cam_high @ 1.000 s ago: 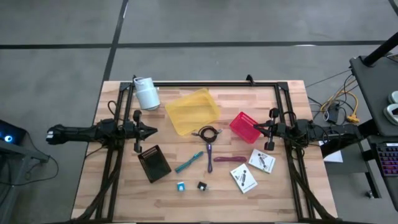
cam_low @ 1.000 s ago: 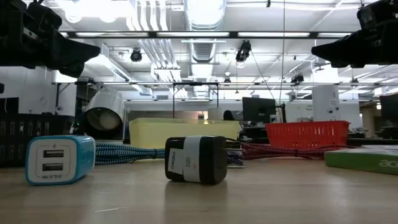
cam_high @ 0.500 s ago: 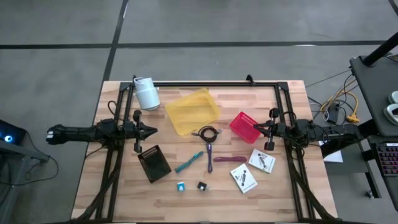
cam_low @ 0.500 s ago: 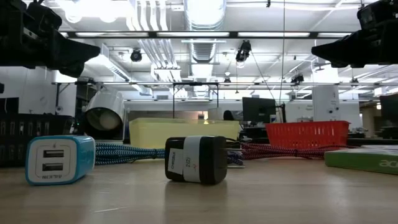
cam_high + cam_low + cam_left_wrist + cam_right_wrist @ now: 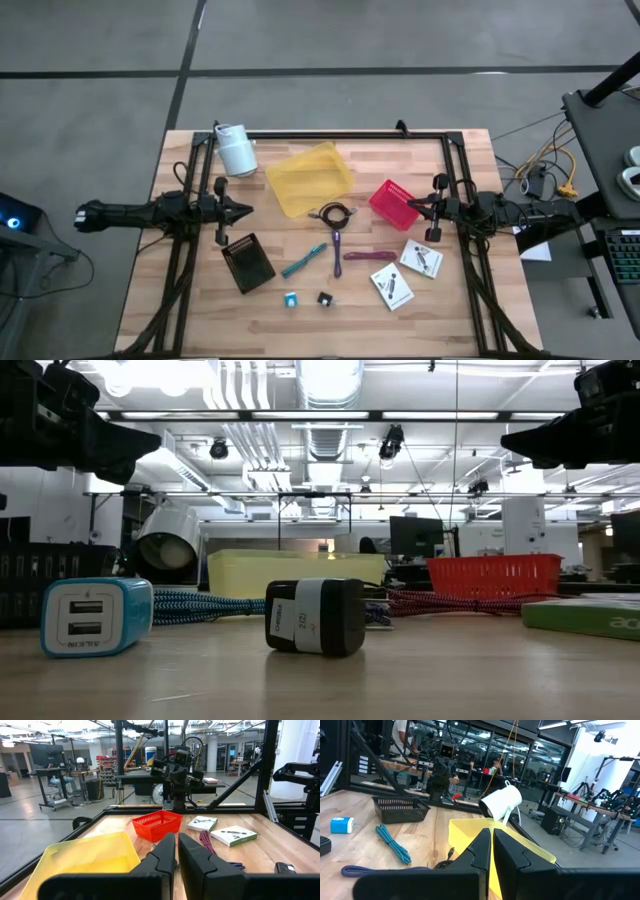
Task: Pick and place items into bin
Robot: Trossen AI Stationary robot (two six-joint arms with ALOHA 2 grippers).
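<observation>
The items lie loose on the wooden table: two white boxes [image 5: 421, 258] [image 5: 392, 288], a teal cord [image 5: 303, 260], a purple cord [image 5: 336, 245], a magenta cord [image 5: 368, 256], a black coiled cable, a blue cube [image 5: 290, 299] and a black cube [image 5: 324, 298]. Among them stand a yellow bin [image 5: 310, 178], a red basket [image 5: 394, 203] and a black basket [image 5: 248, 262]. My left gripper [image 5: 248, 210] hovers shut and level at the table's left. My right gripper [image 5: 412, 207] hovers shut and level at the right, beside the red basket. Neither holds anything.
A white cylindrical lamp [image 5: 236, 150] lies at the far left corner. A black frame [image 5: 330, 135] runs along the far edge and down both sides. In the low view the blue cube [image 5: 95, 615] and black cube [image 5: 315, 616] sit nearest the front edge.
</observation>
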